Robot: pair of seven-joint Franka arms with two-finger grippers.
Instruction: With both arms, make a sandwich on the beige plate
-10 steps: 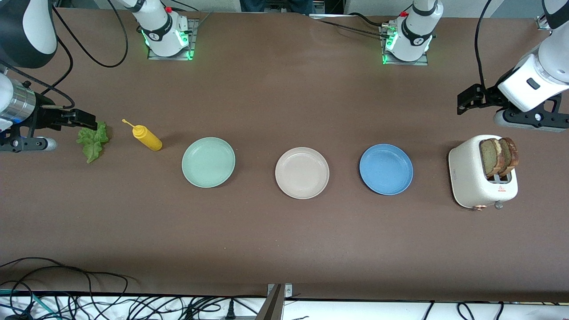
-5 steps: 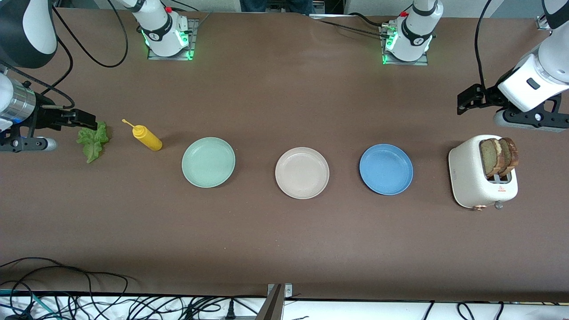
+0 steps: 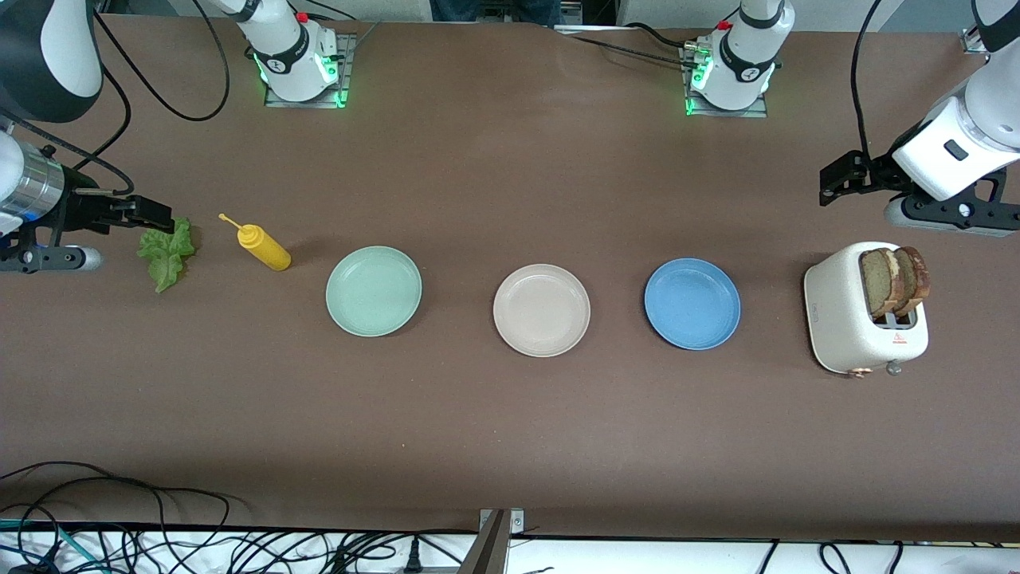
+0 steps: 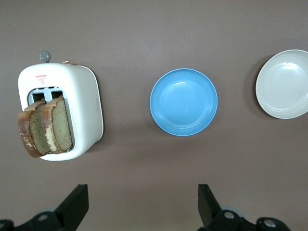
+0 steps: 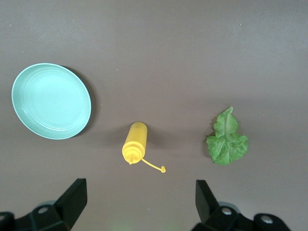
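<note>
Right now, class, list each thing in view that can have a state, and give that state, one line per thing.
Left gripper: open, empty, over bare table by the toaster.
Right gripper: open, empty, over the table near the lettuce.
Toaster: upright, two bread slices standing up out of its slots.
Beige plate: empty.
Mint green plate: empty.
Blue plate: empty.
Lettuce leaf: lying on the table.
Yellow squeeze bottle: lying on its side.
</note>
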